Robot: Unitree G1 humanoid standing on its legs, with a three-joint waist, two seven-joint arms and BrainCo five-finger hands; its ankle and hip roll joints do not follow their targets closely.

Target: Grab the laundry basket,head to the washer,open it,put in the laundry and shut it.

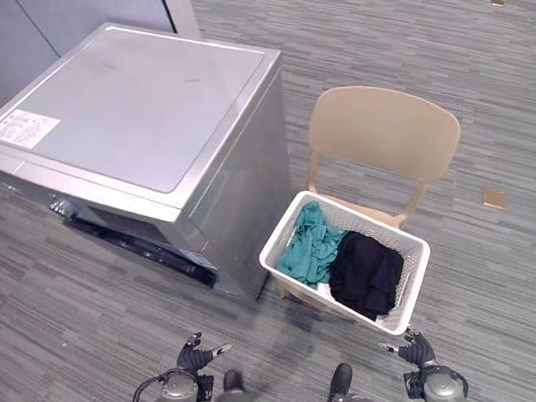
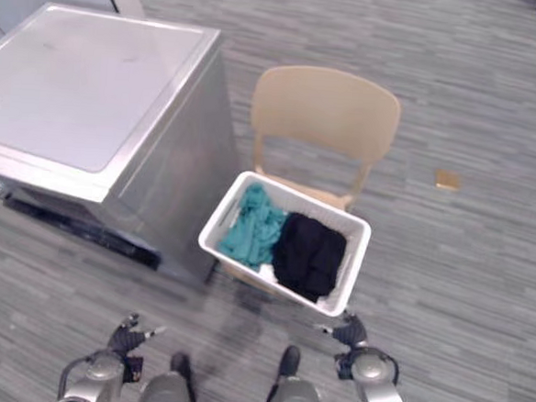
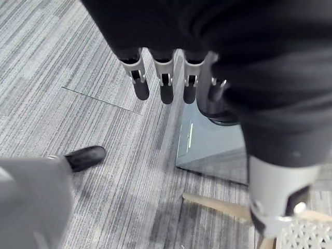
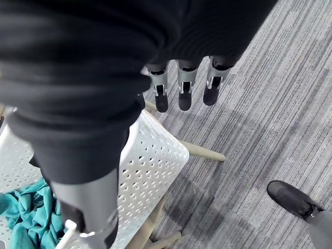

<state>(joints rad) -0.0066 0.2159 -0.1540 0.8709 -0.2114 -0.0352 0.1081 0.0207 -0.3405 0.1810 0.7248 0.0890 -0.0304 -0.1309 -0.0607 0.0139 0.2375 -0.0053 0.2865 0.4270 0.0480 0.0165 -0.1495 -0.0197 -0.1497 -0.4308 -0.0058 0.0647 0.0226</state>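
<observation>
A white perforated laundry basket (image 1: 410,307) rests on the seat of a tan chair (image 1: 383,131). Inside it lie a teal cloth (image 1: 308,245) and a black cloth (image 1: 367,274). The grey washer (image 1: 127,108) stands to the left of the chair, its lid closed. My right hand (image 1: 414,351) hovers just below the basket's near right corner, fingers straight, holding nothing; the right wrist view has its fingers (image 4: 180,88) above the basket's corner (image 4: 155,155). My left hand (image 1: 195,355) hangs low at the bottom left, open over the carpet, well apart from the basket.
Grey striped carpet covers the floor. A grey wall panel (image 1: 70,3) rises behind the washer. A small tan floor plate (image 1: 494,198) lies to the right of the chair. The chair's wooden legs (image 3: 218,203) stand close to the washer's side.
</observation>
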